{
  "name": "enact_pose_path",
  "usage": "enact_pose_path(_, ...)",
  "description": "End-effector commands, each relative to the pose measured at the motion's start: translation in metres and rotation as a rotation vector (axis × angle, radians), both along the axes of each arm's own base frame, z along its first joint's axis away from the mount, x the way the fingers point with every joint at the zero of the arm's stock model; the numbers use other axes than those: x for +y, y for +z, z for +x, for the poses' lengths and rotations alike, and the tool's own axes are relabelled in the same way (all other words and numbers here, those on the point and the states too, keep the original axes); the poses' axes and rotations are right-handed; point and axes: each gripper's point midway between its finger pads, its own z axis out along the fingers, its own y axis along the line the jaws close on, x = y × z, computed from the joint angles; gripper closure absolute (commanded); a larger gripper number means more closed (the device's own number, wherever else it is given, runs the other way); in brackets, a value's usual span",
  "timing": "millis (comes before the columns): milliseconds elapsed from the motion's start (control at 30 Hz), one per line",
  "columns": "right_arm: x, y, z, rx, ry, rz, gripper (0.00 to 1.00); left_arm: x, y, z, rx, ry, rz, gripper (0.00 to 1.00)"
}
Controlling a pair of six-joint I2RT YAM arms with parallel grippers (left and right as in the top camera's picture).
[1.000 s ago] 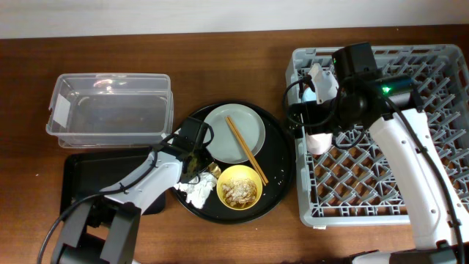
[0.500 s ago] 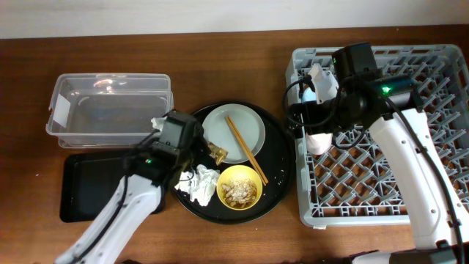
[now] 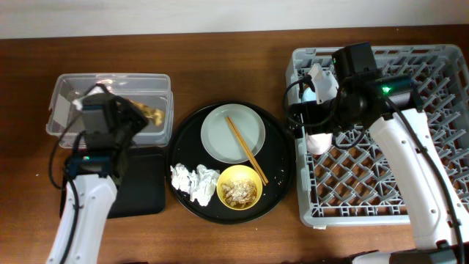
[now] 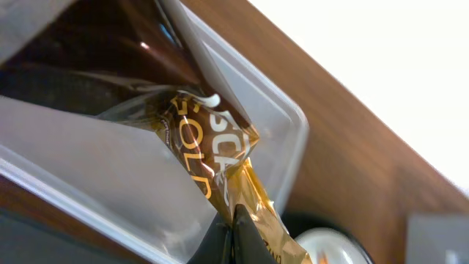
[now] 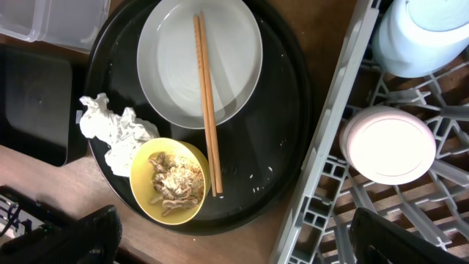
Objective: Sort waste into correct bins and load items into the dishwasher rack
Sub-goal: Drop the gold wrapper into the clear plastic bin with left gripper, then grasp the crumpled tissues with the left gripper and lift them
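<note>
- Over the tub (image 3: 58,99), toward its 3 o'clock end, the left gripper (image 3: 135,114) is clenched on the wrapper (image 3: 152,114). The left wrist view shows the foil pinched at one end, with its body still above the tub.
- The step in hand, as I judge it, is dropping the wrapper in. Let go only while the whole foil is within the rim, because it hangs near the 3 o'clock wall. Shifting toward 9 o'clock first would give margin.
- Crinkled foil may cling to a finger, so open wide and lift straight up.
- The right gripper (image 5: 236,242) is spread and empty, hovering at the 9 o'clock edge of the rack (image 3: 440,66), near the pink cup (image 3: 319,141).
- Waiting on the round tray (image 3: 282,172) are the tissues (image 3: 194,182), bowl (image 3: 239,187), plate (image 3: 234,132) and chopsticks (image 3: 245,150).
</note>
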Motion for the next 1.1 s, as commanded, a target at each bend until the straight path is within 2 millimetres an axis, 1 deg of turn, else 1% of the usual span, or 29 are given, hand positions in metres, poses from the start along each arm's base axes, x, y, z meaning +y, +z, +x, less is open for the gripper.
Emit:
enact_pose_path(0,0.003,-0.003,-0.001,0.007,0.018,0.004,0.01,0.028,-0.014,0.017,0.013,0.070,0.063,0.94)
enact_pose_path(67,0.003,-0.003,-0.001,0.007,0.018,0.004,0.02,0.040,-0.025,0.028,0.015,0.121,0.103,0.92)
enact_pose_path(100,0.003,-0.003,-0.001,0.007,0.018,0.004,0.02,0.042,-0.032,0.033,0.017,0.132,0.111,0.92)
enact_pose_path(167,0.003,-0.003,-0.001,0.007,0.018,0.004,0.02,0.043,-0.049,0.042,0.034,0.130,0.110,0.91)
enact_pose_path(267,0.003,-0.003,-0.001,0.007,0.018,0.004,0.02,0.044,-0.067,0.045,0.068,0.131,0.112,0.90)
enact_pose_path(300,0.003,-0.003,-0.001,0.007,0.018,0.004,0.02,0.044,-0.071,0.046,0.074,0.131,0.113,0.81)
enact_pose_path(333,0.003,-0.003,-0.001,0.007,0.018,0.004,0.01,0.044,-0.071,0.046,0.074,0.131,0.113,0.61)
enact_pose_path(367,0.003,-0.003,-0.001,0.007,0.018,0.004,0.02,0.044,-0.070,0.047,0.070,0.131,0.113,0.46)
enact_pose_path(400,0.003,-0.003,-0.001,0.007,0.018,0.004,0.02,0.044,-0.066,0.048,0.055,0.130,0.112,0.39)
enact_pose_path(467,0.003,-0.003,-0.001,0.007,0.018,0.004,0.02,0.041,-0.060,0.051,0.032,0.113,0.103,0.37)
enact_pose_path(500,0.003,-0.003,-0.001,0.007,0.018,0.004,0.02,0.035,-0.054,0.052,0.018,0.079,0.096,0.37)
enact_pose_path(567,0.003,-0.003,-0.001,0.007,0.018,0.004,0.02,0.008,-0.030,0.053,-0.044,-0.104,0.081,0.33)
enact_pose_path(600,0.003,-0.003,-0.001,0.007,0.018,0.004,0.02,-0.004,-0.020,0.051,-0.068,-0.179,0.070,0.30)
enact_pose_path(633,0.003,-0.003,-0.001,0.007,0.018,0.004,0.02,-0.019,-0.006,0.044,-0.094,-0.259,0.041,0.27)
enact_pose_path(667,0.003,-0.003,-0.001,0.007,0.018,0.004,0.02,-0.033,0.010,0.032,-0.115,-0.319,-0.002,0.24)
enact_pose_path(700,0.003,-0.003,-0.001,0.007,0.018,0.004,0.02,-0.040,0.021,0.023,-0.130,-0.350,-0.021,0.21)
enact_pose_path(767,0.003,-0.003,-0.001,0.007,0.018,0.004,0.02,-0.048,0.039,0.001,-0.137,-0.378,-0.037,0.14)
enact_pose_path(800,0.003,-0.003,-0.001,0.007,0.018,0.004,0.02,-0.051,0.047,-0.014,-0.129,-0.391,-0.029,0.13)
enact_pose_path(833,0.003,-0.003,-0.001,0.007,0.018,0.004,0.02,-0.055,0.052,-0.028,-0.122,-0.409,-0.017,0.08)
enact_pose_path(900,0.003,-0.003,-0.001,0.007,0.018,0.004,0.02,-0.061,0.056,-0.054,-0.089,-0.441,0.008,0.01)
enact_pose_path(933,0.003,-0.003,-0.001,0.007,0.018,0.004,0.02,-0.063,0.054,-0.067,-0.064,-0.454,0.021,0.01)
enact_pose_path(967,0.003,-0.003,-0.001,0.007,0.018,0.004,0.01,-0.067,0.051,-0.082,-0.029,-0.484,0.042,0.01)
enact_pose_path(1033,0.003,-0.003,-0.001,0.007,0.018,0.004,0.01,-0.075,0.041,-0.105,0.035,-0.537,0.063,0.01)
enact_pose_path(1067,0.003,-0.003,-0.001,0.007,0.018,0.004,0.02,-0.080,0.032,-0.119,0.093,-0.564,0.061,0.01)
